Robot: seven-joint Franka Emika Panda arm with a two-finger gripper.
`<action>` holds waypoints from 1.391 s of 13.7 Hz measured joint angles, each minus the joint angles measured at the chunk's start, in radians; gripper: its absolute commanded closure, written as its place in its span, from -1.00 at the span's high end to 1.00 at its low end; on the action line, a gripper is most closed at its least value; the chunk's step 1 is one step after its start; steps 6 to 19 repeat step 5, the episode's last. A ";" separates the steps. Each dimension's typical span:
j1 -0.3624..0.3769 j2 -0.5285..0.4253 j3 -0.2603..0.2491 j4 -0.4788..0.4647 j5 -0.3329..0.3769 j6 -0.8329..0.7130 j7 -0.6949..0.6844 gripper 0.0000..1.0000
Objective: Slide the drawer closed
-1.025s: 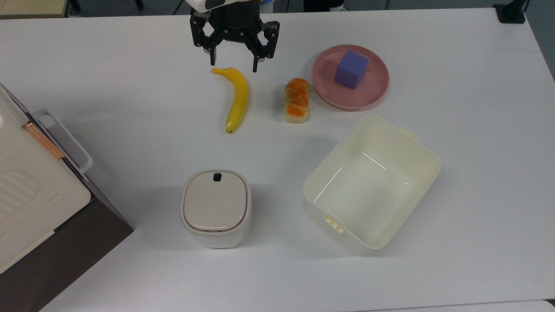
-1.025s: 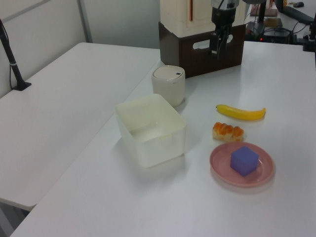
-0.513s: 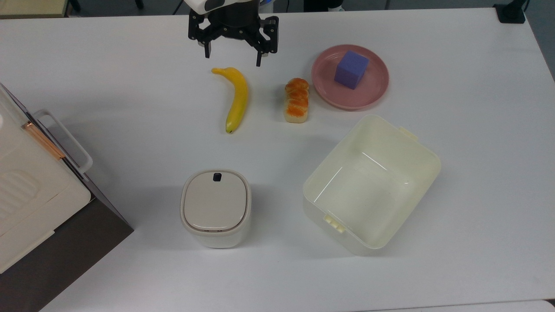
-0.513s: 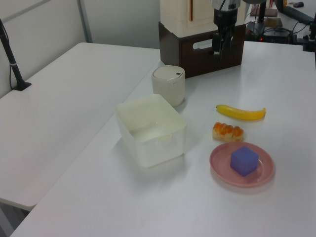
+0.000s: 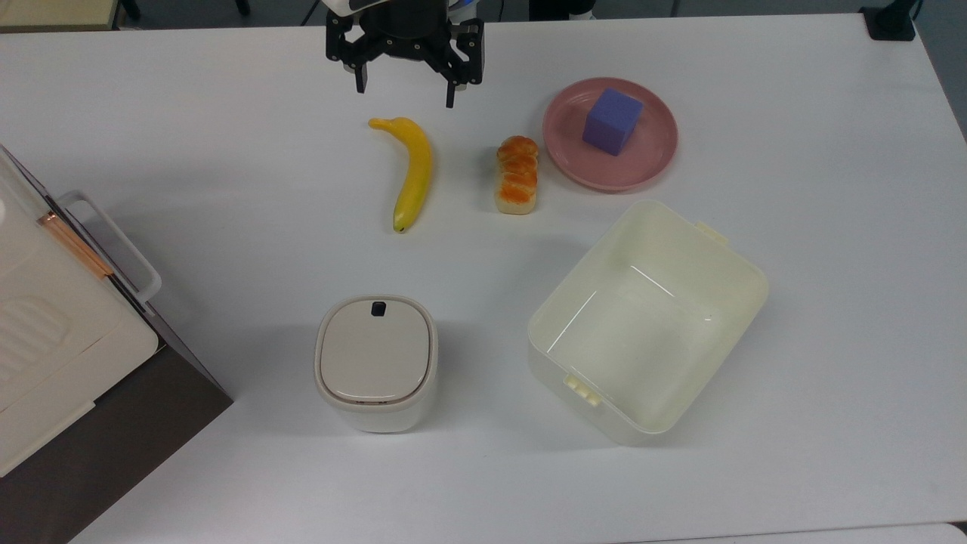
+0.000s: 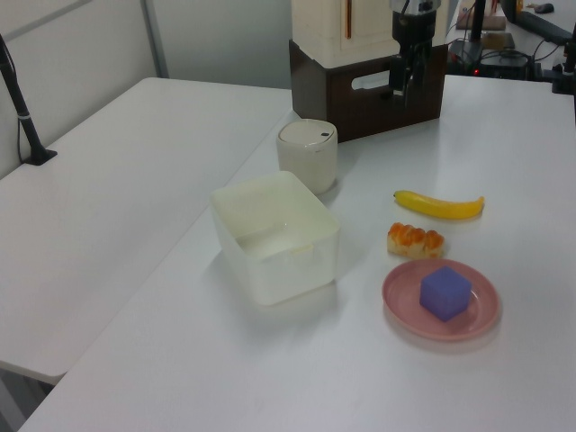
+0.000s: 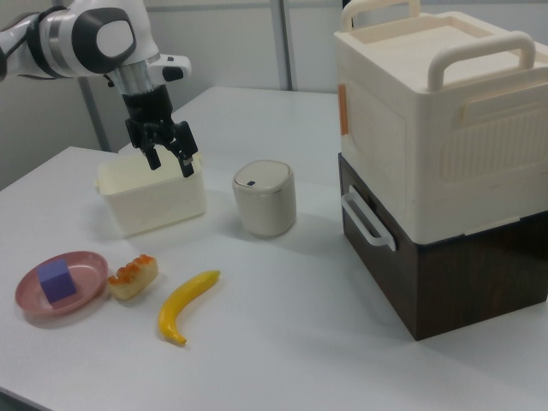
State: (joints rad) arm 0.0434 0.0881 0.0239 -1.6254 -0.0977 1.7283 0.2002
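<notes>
White rounded arm (image 7: 86,38), grey joint cap, black two-fingered claw (image 7: 169,157).

A second white table (image 6: 99,207) stands beside the work table (image 5: 831,302), with pale partition walls (image 6: 72,54) behind.

On the white desk (image 5: 227,113): one banana (image 5: 412,172), one glazed bread roll (image 5: 517,174), one pink plate (image 5: 650,162) carrying one purple cube (image 5: 611,121), one open cream bin (image 5: 647,318) and one small lidded white bin (image 5: 375,361). At the desk's edge stands one dark-brown cabinet with one drawer (image 7: 402,257), fitted with one white loop handle (image 7: 365,218), and topped by one cream box (image 7: 437,111) with two carrying handles. One robot arm (image 7: 86,38) ends in one gripper (image 5: 405,92) with two fingers.
</notes>
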 measured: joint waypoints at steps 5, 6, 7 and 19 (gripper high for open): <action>-0.002 -0.001 -0.001 0.000 0.005 0.000 -0.063 1.00; -0.002 -0.001 -0.001 0.000 0.005 0.000 -0.063 1.00; -0.002 -0.001 -0.001 0.000 0.005 0.000 -0.063 1.00; -0.002 -0.001 -0.001 0.000 0.005 0.000 -0.063 1.00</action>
